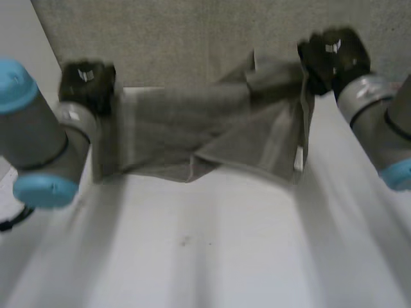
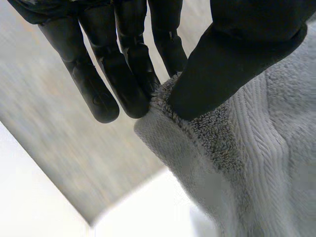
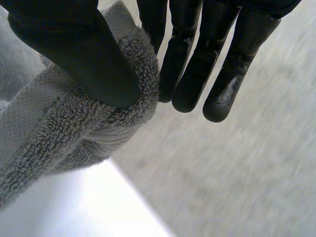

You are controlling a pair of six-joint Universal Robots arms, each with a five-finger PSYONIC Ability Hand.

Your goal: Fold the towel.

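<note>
Because the grey towel (image 1: 212, 128) was soft, limp terry, probably light and not slippery, it sagged and creased between its held points, so the corners looked the best places to take it. It hung raised over the far part of the white table (image 1: 192, 256), its lower edge seemingly brushing the surface. The left hand (image 2: 123, 64) pinched one upper corner between thumb and straight fingers, and the right hand (image 3: 84, 54) pinched the opposite corner likewise. Ribbed bands ran beside its looped edges, and one lower flap hung doubled diagonally.
</note>
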